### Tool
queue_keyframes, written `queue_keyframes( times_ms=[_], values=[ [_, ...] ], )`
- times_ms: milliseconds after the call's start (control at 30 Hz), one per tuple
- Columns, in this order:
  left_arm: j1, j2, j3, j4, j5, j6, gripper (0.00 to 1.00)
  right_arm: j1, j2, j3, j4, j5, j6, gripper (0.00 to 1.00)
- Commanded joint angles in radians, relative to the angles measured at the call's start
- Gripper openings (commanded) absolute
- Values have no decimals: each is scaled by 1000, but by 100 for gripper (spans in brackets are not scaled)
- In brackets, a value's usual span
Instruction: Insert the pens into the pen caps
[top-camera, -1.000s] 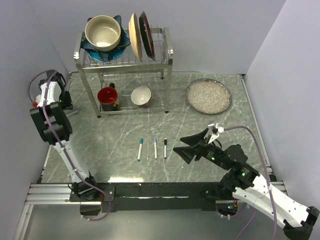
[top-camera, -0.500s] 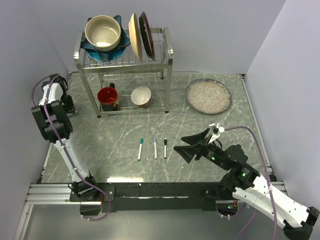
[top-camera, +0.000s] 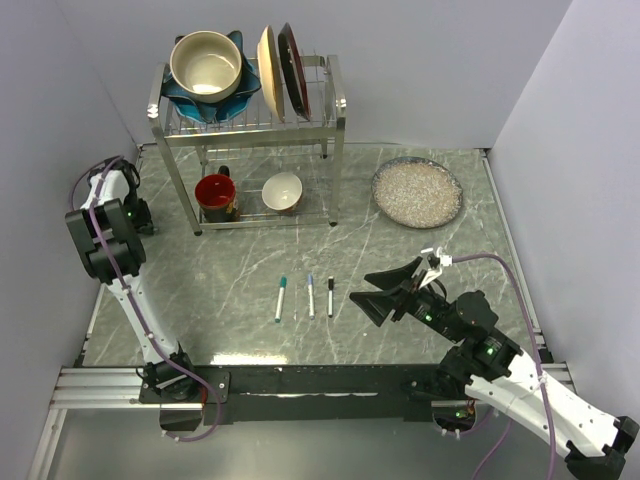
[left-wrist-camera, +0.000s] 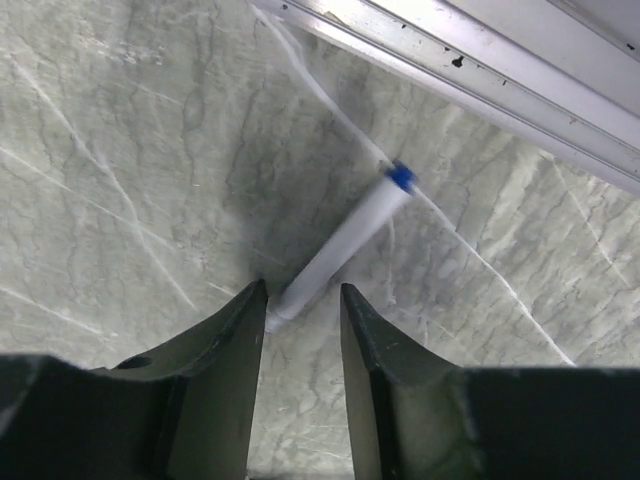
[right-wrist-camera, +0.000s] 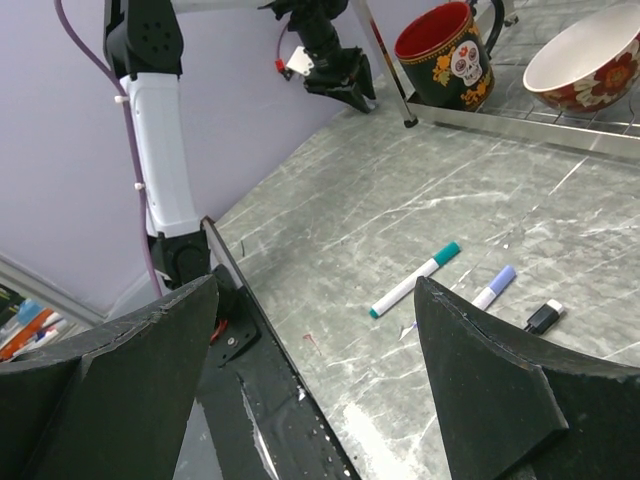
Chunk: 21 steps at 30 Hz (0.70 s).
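Three pens lie side by side mid-table: teal, blue and black. Each has a white barrel and a coloured, cap-like far end. Separate pen caps are out of view. My right gripper hovers just right of them, wide open and empty; its view shows the teal pen and the blue pen. My left gripper is down at the table's far left edge. Another white pen with a blue end lies there, its near end between the tips of the left gripper, whose jaws stand apart.
A metal dish rack at the back holds bowls and plates, with a red mug and a small bowl beneath. A speckled plate sits back right. A metal rail runs just beyond the left pen.
The left arm's wrist has shifted slightly at the table's left edge and its jaws have narrowed. The right arm and the three central pens have not moved.
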Motion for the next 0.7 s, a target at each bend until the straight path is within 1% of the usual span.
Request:
queue_keyframes(
  times_ms=[0, 33, 100, 133, 267, 300, 367, 400, 567, 667],
  values=[
    [5, 14, -17, -22, -6, -24, 38, 6, -23, 18, 14, 20, -16, 87],
    [8, 6, -39, -8, 2, -24, 34, 4, -25, 18, 14, 21, -16, 87],
    [13, -17, -69, 11, 31, -31, 30, 4, -26, 20, 14, 21, -15, 87],
    [11, -28, -106, 35, 38, -33, 26, 4, -25, 20, 12, 21, -15, 87],
    [11, -91, -207, 110, 46, -33, 18, 6, -33, 27, 6, 8, -2, 87],
    [13, -109, -244, 123, 46, -31, 14, 4, -43, 26, 4, 8, -2, 87],
    [14, -118, -263, 129, 46, -27, 8, 3, -56, 26, -6, 14, 4, 87],
    [14, -124, -274, 123, 49, -22, 1, 4, -68, 27, -11, 17, 5, 87],
    [15, -184, -344, 106, 71, -11, 1, 4, -83, 40, -28, 21, 10, 87],
    [1, -281, -424, 110, 52, 5, 1, 4, -79, 50, -26, 16, 16, 87]
  ],
)
